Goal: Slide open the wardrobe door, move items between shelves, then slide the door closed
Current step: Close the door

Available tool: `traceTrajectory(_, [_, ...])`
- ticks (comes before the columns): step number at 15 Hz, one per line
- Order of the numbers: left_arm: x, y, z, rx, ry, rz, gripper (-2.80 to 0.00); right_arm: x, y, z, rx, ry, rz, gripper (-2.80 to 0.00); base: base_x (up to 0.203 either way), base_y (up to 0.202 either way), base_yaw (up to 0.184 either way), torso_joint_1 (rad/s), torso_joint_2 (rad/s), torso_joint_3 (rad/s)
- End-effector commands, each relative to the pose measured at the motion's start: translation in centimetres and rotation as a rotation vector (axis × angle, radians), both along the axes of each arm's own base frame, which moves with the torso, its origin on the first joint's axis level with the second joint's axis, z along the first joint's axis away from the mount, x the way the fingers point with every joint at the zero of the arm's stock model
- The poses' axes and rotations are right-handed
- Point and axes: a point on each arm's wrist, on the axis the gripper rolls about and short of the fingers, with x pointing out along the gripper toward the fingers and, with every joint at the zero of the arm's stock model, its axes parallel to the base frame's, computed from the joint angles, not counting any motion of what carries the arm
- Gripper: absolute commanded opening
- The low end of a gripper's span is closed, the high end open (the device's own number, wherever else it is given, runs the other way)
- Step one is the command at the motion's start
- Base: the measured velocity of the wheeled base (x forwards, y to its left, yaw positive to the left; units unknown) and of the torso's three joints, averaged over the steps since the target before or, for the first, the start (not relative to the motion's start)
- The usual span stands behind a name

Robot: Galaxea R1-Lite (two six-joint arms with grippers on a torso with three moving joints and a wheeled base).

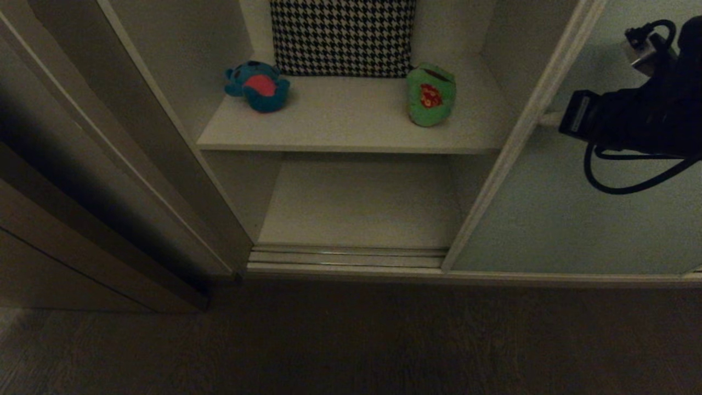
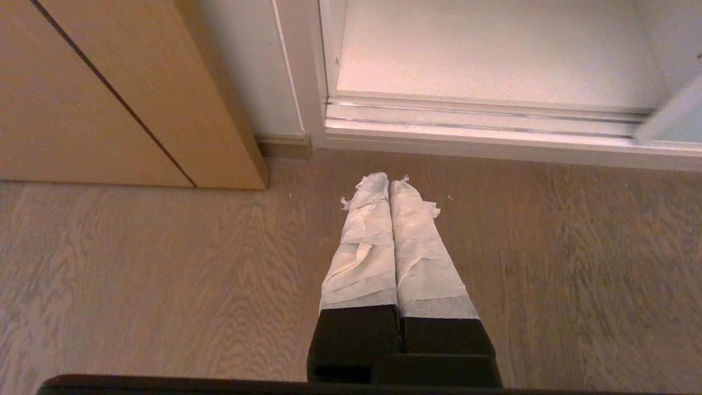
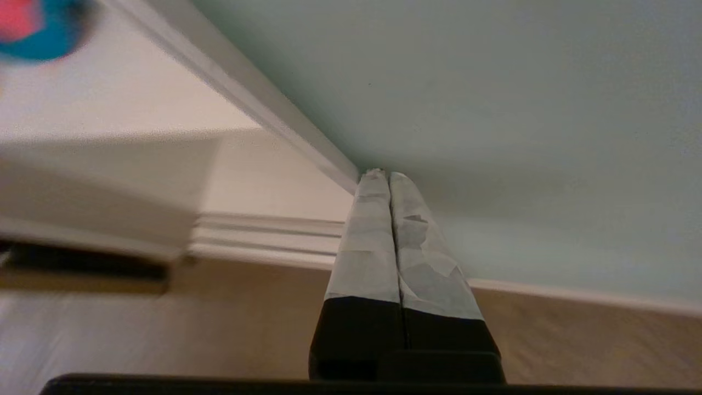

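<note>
the right gripper [image 3: 382, 174], fingers pressed together and holding nothing, is at the edge of the sliding wardrobe door [image 1: 554, 219]. the blue bear [image 1: 258, 85] and green frog [image 1: 431, 94] sit on the upper shelf [image 1: 351, 129]. the left gripper [image 2: 389, 184], also pinched together, hangs over the floor [image 2: 164, 274]

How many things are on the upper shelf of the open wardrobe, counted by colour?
Teal-blue: 1, the bear
Green: 1, the frog
Black-and-white houndstooth: 1, the cushion at the back
Total: 3 on the upper shelf
</note>
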Motion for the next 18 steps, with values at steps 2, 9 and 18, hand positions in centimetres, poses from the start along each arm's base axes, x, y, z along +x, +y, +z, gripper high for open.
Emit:
traceTrajectory(2, [0.0, 0.0, 0.0, 0.000, 0.002, 0.000, -2.80, 0.1, 5.9, -0.2, -0.024, -0.024, 0.145, -2.80, 0.000, 0.000, 0.000, 0.000, 0.00, 0.000])
traceTrajectory(9, [0.0, 0.0, 0.0, 0.000, 0.002, 0.000, -2.80, -7.0, 7.7, 1.0, -0.065, -0.068, 0.260, -2.80, 0.000, 0.000, 0.000, 0.000, 0.00, 0.000])
traceTrajectory(18, [0.0, 0.0, 0.0, 0.000, 0.002, 0.000, -2.80, -8.8, -1.9, -0.3, -0.090, -0.027, -0.055, -2.80, 0.000, 0.000, 0.000, 0.000, 0.00, 0.000])
